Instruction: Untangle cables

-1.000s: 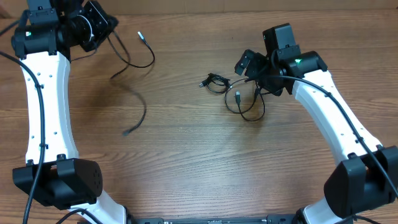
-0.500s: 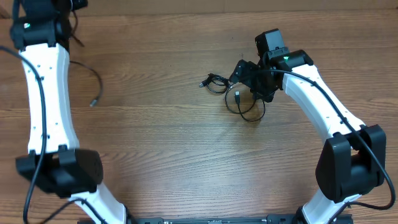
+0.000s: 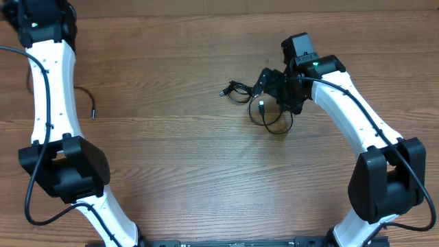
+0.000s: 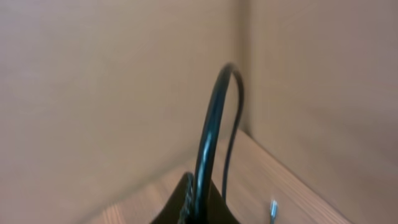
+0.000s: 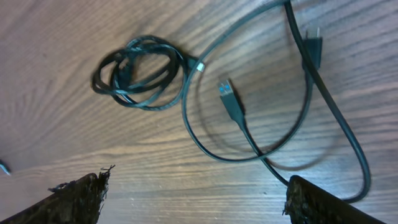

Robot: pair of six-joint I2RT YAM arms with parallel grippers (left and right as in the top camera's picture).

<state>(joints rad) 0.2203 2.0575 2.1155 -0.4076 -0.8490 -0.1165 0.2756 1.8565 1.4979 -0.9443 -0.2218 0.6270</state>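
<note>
at the far left the left arm (image 3: 51,89) reached up to the top corner of the table (image 3: 178,178). the left pincer (image 4: 198,205) was clamped on a loose cable (image 4: 210,124), which arched up out of the closed fingers in the wrist view. from overhead that cable ran down beside the arm and ended in a small plug (image 3: 92,115). right of centre a coiled bundle (image 3: 236,91) of thin black cable lay on the wood. just to its right lay an open loop (image 5: 249,152) with a flat plug (image 5: 231,102) inside it, the loop's cord meeting the bundle's right edge. the right pincer (image 5: 196,199) hovered over the loop, jaws spread wide, its fingers (image 5: 81,196) apart at either side and gripping nothing.
</note>
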